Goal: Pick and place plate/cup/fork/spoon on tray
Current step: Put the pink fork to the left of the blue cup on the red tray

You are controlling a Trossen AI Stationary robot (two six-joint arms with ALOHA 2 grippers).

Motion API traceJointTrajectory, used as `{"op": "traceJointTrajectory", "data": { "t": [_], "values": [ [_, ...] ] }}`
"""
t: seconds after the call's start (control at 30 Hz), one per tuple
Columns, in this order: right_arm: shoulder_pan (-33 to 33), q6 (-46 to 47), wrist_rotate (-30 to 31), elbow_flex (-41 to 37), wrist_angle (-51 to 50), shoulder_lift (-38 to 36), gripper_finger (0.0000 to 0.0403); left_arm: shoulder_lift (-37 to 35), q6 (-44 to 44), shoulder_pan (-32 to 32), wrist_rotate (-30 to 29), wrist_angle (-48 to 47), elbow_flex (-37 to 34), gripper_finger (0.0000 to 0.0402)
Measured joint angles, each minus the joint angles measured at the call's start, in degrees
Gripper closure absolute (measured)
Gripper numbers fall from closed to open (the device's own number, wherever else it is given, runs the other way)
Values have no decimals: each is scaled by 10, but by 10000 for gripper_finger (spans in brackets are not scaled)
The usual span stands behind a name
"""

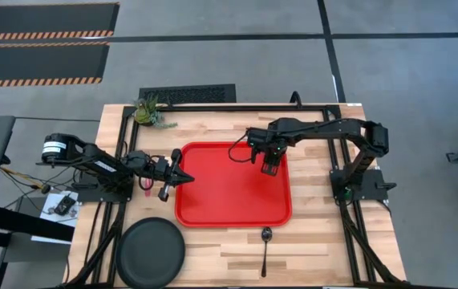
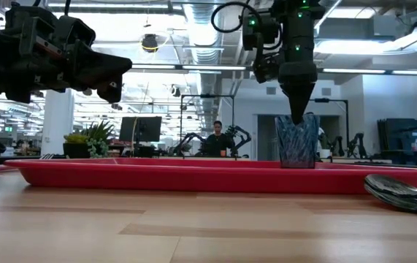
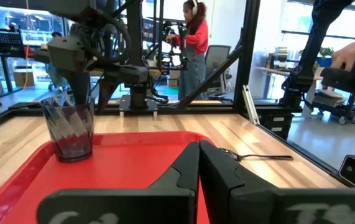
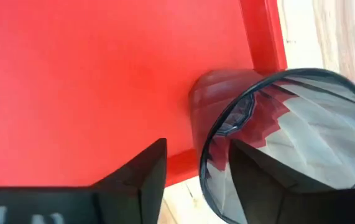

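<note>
The red tray [image 1: 212,205] lies in the middle of the table. The dark see-through cup [image 2: 296,141] stands upright on its base in the tray's right part; it also shows in the left wrist view [image 3: 71,127]. My right gripper [image 4: 196,177] points down at the cup, open, with one finger inside it and one outside its wall. My left gripper [image 3: 199,165] is shut and empty, level over the tray's left rim. The black plate [image 1: 150,250] lies on the wood at the near left. The dark spoon [image 1: 265,247] lies just in front of the tray. Of the fork, only a red bit [image 1: 145,185] shows under my left arm.
A small potted plant [image 1: 150,112] stands at the table's far left corner. A black frame [image 1: 317,107] runs along the table's far and side edges. Bare tray floor lies between the two grippers. A person in red [image 3: 193,37] stands in the room beyond the table.
</note>
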Motion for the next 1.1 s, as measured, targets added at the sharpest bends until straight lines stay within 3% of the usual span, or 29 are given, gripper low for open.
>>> {"op": "traceJointTrajectory", "data": {
  "t": [0.17,0.4,0.53,0.7,0.8,1.1],
  "values": [
    [5,-1,38,40,-43,0,195,0,0,0,0,0,0,401],
    [8,3,38,109,-75,0,219,0,5,0,0,-8,0,401],
    [26,7,55,123,-74,-2,258,0,5,0,0,-8,0,401],
    [76,3,115,121,-49,-34,344,0,4,0,0,-15,0,401],
    [110,5,129,89,38,-80,390,0,4,0,0,-21,0,401],
    [205,27,111,-137,357,-238,392,0,-4,0,0,-26,0,401]
  ]
}}
